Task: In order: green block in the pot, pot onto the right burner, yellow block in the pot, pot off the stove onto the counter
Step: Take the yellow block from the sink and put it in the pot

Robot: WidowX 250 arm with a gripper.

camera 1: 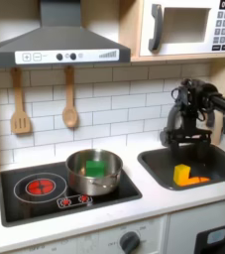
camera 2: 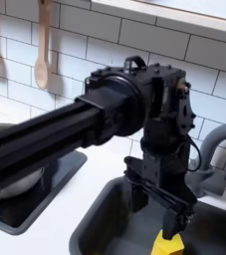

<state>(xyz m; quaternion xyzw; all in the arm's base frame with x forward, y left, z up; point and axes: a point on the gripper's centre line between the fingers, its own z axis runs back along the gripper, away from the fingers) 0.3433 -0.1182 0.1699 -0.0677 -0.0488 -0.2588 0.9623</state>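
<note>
Now your jaws (camera 2: 172, 221) hang spread directly above the yellow block (camera 2: 168, 245) in the sink (camera 2: 100, 224); the block sits just below the tips, nearer the sink's front edge; drop straight down; the pot (camera 1: 92, 171) holds the green block (camera 1: 96, 169).

Two wooden utensils (camera 1: 45, 99) on white tile, microwave (camera 1: 188, 28), range hood (camera 1: 56, 40).
</note>
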